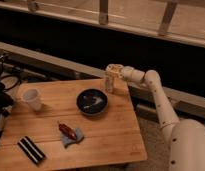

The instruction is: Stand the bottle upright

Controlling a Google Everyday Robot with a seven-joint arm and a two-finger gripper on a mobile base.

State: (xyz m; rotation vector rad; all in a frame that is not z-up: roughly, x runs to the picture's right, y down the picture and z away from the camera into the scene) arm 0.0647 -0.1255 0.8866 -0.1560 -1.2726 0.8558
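The slim pale bottle (109, 85) stands upright near the far edge of the wooden table (113, 140), just right of a dark bowl. My gripper (112, 70) is directly over the bottle, at its top end. Whether it holds the bottle does not show. The white arm reaches in from the right.
A dark bowl (92, 101) sits in the middle of the table. A white cup (32, 99) stands at the left. A red object on a blue cloth (69, 133) lies at the front centre. A black striped bar (32, 149) lies at the front left. A dark wall runs behind.
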